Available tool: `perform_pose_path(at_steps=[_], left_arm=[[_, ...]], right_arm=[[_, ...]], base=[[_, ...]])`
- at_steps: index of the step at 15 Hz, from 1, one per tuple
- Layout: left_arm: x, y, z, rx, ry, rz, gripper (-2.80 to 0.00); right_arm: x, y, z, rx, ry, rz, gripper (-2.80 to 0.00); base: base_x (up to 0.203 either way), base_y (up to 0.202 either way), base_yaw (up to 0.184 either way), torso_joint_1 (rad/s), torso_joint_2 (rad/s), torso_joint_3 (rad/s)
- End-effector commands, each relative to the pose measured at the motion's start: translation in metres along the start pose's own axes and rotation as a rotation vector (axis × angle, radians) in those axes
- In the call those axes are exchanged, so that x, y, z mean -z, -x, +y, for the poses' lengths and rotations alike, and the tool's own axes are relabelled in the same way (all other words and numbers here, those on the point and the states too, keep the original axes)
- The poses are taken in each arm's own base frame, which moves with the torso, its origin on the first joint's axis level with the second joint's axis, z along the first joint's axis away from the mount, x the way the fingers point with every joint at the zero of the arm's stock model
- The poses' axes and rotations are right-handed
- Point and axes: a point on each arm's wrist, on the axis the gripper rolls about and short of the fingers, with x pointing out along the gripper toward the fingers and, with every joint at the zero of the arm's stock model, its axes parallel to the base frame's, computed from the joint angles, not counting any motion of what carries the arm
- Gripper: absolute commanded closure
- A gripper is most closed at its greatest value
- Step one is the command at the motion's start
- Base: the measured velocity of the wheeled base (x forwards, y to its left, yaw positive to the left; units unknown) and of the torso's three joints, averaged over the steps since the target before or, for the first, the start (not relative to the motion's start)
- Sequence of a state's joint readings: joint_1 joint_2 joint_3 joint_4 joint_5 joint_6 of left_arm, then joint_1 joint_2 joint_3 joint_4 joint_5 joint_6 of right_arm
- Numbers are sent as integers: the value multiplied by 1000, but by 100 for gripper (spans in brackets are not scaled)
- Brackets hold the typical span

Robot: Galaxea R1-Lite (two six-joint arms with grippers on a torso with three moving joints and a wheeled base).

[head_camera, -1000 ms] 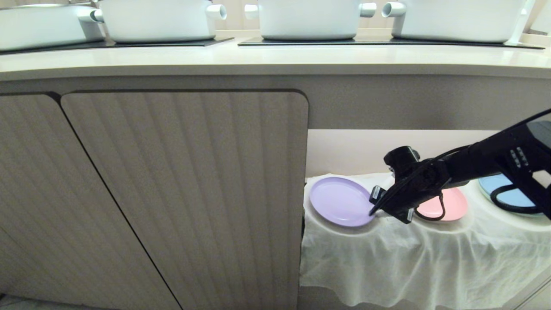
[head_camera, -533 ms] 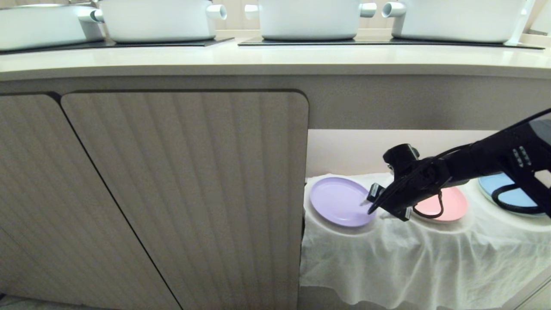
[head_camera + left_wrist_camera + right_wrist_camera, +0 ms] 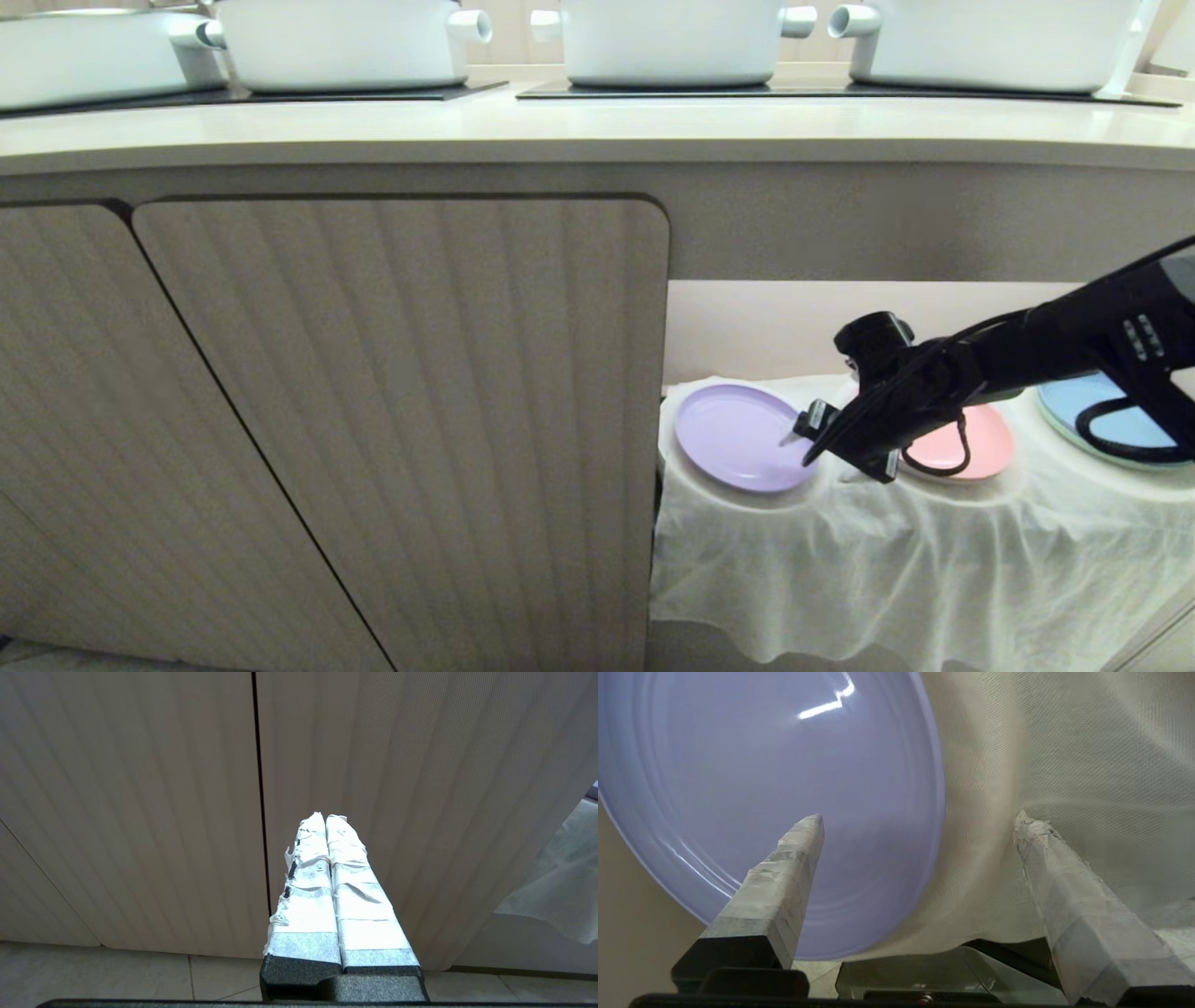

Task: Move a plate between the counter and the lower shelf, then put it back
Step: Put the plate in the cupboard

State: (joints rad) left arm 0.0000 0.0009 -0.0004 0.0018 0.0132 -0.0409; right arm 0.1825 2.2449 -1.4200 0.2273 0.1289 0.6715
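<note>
Fingers [image 3: 784, 882] of the right gripper [image 3: 826, 453] stand spread apart, gripping nothing, one above the round lilac plastic plate [image 3: 742, 437], the other over wrinkled white cloth [image 3: 896, 569]. That plate lies flat on the cloth-draped lower shelf [image 3: 934, 523], beside a pink plate [image 3: 980, 446]. Left gripper [image 3: 327, 826], pressed together, faces a ribbed beige cabinet door [image 3: 140, 812].

Cabinet doors: two beige fluted panels [image 3: 401, 420] with rounded corners, split by a thin dark seam, filling the left half of the front.
Band above the doors: a plain beige strip [image 3: 840, 224] running the full width.
Niche wall: smooth cream back wall [image 3: 756, 327], evenly lit, to the right of the doors.
Floor: pale grey tiles [image 3: 117, 975] with thin grout lines, meeting the foot of the doors.
Pots: four white pots [image 3: 672, 37] in a row along the top, on black hob panels [image 3: 822, 91].
Light: soft and even.
</note>
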Motion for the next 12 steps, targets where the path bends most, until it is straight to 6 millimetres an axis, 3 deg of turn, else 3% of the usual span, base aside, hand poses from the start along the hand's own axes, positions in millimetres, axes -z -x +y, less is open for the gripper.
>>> perform_pose_path(at_steps=[1,12], left_arm=[[0,0,0,-1,1,1,0],[0,0,0,-2,1,1,0]], right_arm=[[1,3,2,-4,1,2,-280],[4,10,6,5,9,17,-280]], base=[[0,0,0,0,0,0],[0,0,0,0,0,0]])
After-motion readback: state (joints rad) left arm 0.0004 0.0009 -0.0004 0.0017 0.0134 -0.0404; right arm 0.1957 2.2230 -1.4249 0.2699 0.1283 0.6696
